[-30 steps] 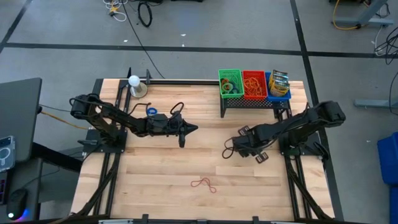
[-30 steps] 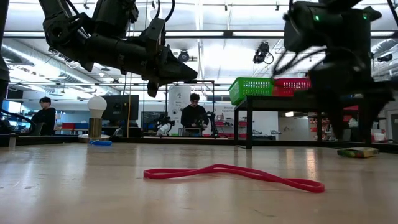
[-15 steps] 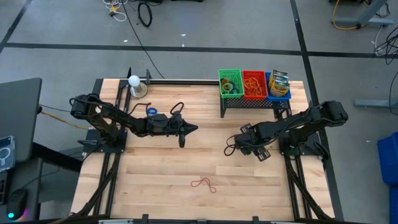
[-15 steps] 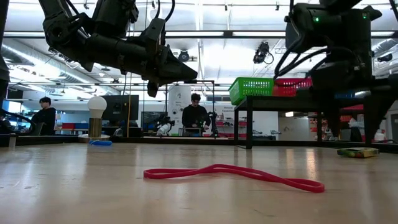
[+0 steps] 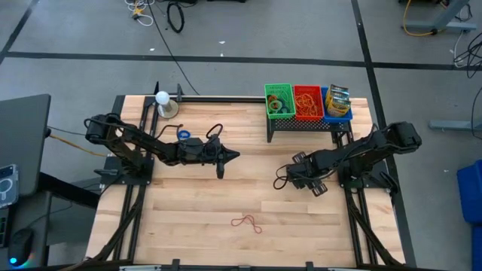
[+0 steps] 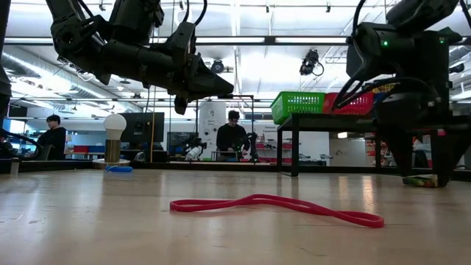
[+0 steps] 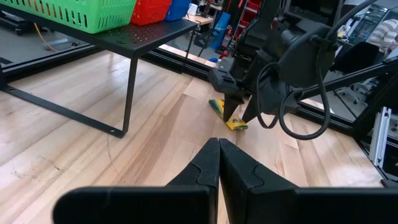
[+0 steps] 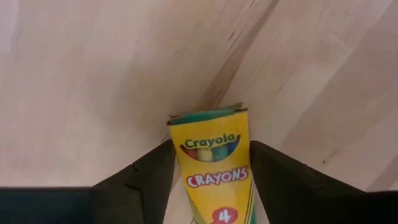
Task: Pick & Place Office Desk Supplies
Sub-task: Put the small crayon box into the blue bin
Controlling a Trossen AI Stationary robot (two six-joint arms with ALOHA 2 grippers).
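Right end effector, from above, is hanging low over the bench beside the rack. At the right wrist we are straddling the crayon box, fingers parted, not yet clamping; closing off-center risks skidding it. Left end effector is waiting clenched.
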